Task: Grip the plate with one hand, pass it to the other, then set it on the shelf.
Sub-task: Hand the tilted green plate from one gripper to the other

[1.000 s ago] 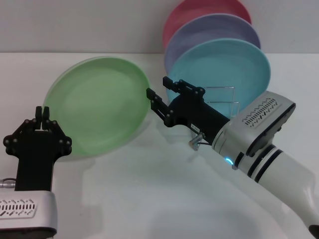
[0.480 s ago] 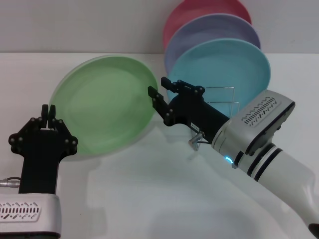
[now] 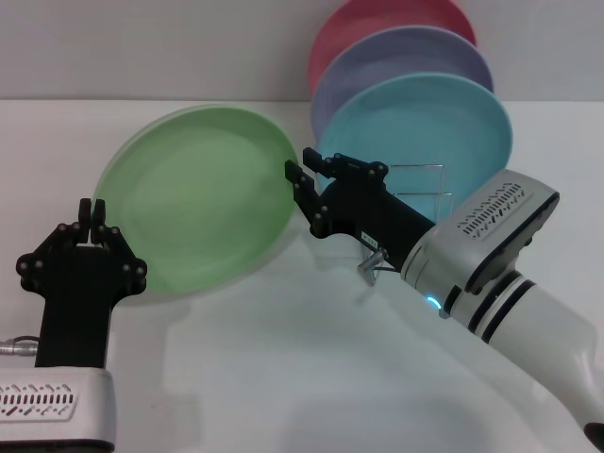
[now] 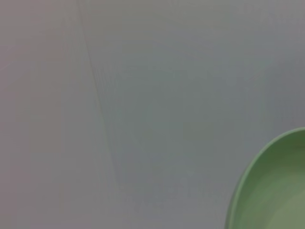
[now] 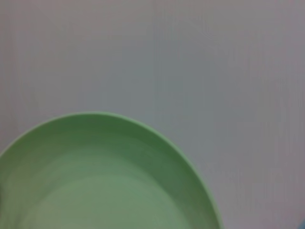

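Observation:
The pale green plate (image 3: 198,198) is held tilted above the table, its face toward me. My left gripper (image 3: 92,209) is shut on the plate's lower left rim. My right gripper (image 3: 306,170) is open, its jaws standing at the plate's right rim; I cannot tell whether they touch it. The plate's rim also shows in the left wrist view (image 4: 271,191) and fills the lower part of the right wrist view (image 5: 105,181). The silver wire shelf (image 3: 421,185) stands behind my right gripper, partly hidden by it.
A light blue plate (image 3: 434,118), a lavender plate (image 3: 406,55) and a pink plate (image 3: 377,19) stand upright in the shelf at the back right. The white table (image 3: 283,377) spreads in front.
My left gripper has carried the green plate to the right, toward my right gripper. The right gripper's fingers have partly closed at the plate's right rim.

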Controlling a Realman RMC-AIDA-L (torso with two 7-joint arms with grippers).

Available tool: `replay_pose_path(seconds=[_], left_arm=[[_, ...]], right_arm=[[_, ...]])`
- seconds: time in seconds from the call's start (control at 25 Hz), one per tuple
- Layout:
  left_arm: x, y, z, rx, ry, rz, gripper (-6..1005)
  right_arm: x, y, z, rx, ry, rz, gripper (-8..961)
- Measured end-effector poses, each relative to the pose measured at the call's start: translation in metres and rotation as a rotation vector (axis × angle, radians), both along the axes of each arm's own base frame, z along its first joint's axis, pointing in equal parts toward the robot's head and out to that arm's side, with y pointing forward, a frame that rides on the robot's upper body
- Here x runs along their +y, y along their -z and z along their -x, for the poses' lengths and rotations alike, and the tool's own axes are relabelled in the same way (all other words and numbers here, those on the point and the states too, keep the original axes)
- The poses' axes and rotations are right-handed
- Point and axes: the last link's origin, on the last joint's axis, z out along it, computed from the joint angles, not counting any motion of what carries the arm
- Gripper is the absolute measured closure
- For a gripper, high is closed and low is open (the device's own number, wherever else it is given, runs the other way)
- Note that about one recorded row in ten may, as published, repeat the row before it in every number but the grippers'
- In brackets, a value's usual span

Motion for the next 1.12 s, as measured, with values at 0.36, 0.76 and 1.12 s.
replay_pose_path(seconds=[0.36, 0.76, 1.12], left_arm=[[0.0007, 0.0002, -0.0006, 0.001, 0.004, 0.001, 963], [0.0016, 0.0005, -0.0003, 0.006, 0.007, 0.006, 963], [0.0044, 0.0007, -0.0010, 0.013, 0.016, 0.011, 963]], right_arm=[[0.0018, -0.0004, 0.0001, -0.006, -0.002, -0.003, 733], [0.0039, -0.0011, 0.0017, -0.003, -0.001, -0.009, 782], [0.0051, -0.0008, 0.0035, -0.004, -0.005, -0.008, 834]])
